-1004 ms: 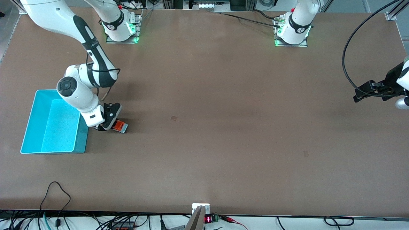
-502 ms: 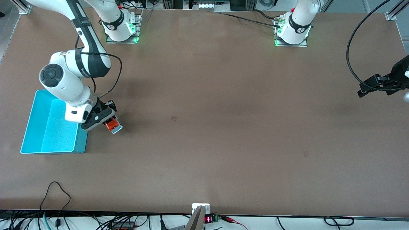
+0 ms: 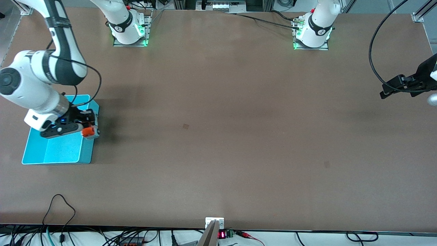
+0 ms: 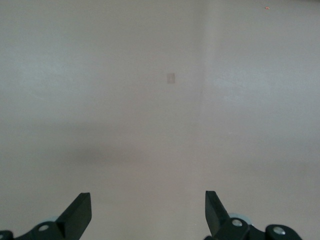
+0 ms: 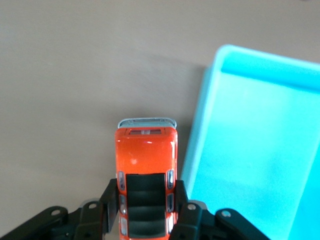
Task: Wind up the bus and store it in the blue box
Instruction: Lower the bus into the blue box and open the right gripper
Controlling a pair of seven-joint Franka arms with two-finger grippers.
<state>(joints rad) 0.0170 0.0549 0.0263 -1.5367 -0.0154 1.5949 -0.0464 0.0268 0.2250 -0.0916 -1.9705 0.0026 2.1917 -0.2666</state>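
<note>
The orange-red bus [image 3: 89, 132] hangs in the air, with my right gripper [image 3: 86, 129] shut on its sides. In the right wrist view the bus [image 5: 146, 165] shows its dark roof panels between the two fingers [image 5: 111, 195]. It is over the table right beside the wall of the blue box [image 5: 260, 150], which faces the left arm's end. The blue box [image 3: 63, 150] stands at the right arm's end of the table, its speckled floor bare. My left gripper [image 3: 385, 93] waits open in the air over the left arm's end, with nothing between its fingertips [image 4: 82, 202].
Both arm bases [image 3: 129, 32] stand along the table edge farthest from the front camera. A black cable [image 3: 372, 68] loops above the left gripper. A small dark mark [image 3: 185, 126] lies mid-table. Cables [image 3: 61, 205] run along the edge nearest the front camera.
My right gripper has lifted the bus off the table and carried it toward the blue box's wall. The left gripper has drifted only slightly.
</note>
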